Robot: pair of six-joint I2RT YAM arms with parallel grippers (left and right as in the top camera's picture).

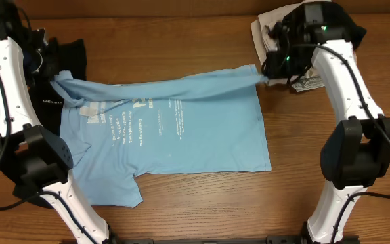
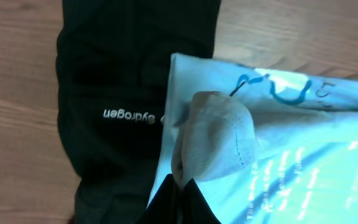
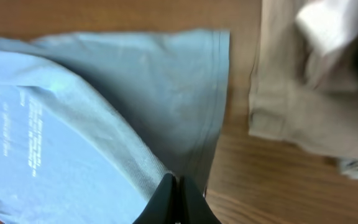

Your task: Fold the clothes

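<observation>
A light blue T-shirt [image 1: 175, 135] with white lettering lies spread on the wooden table, its far edge lifted and stretched between my two grippers. My left gripper [image 1: 54, 76] is shut on a bunched corner of the shirt [image 2: 216, 140] at the far left, above the long black garment [image 1: 56, 88] with a small white logo [image 2: 132, 116]. My right gripper [image 1: 268, 80] is shut on the shirt's far right hem corner [image 3: 166, 168].
A pile of beige and white cloth [image 1: 290, 51] lies at the far right, behind my right gripper; it also shows in the right wrist view [image 3: 309, 106]. Bare wooden table [image 1: 202, 210] lies in front of the shirt.
</observation>
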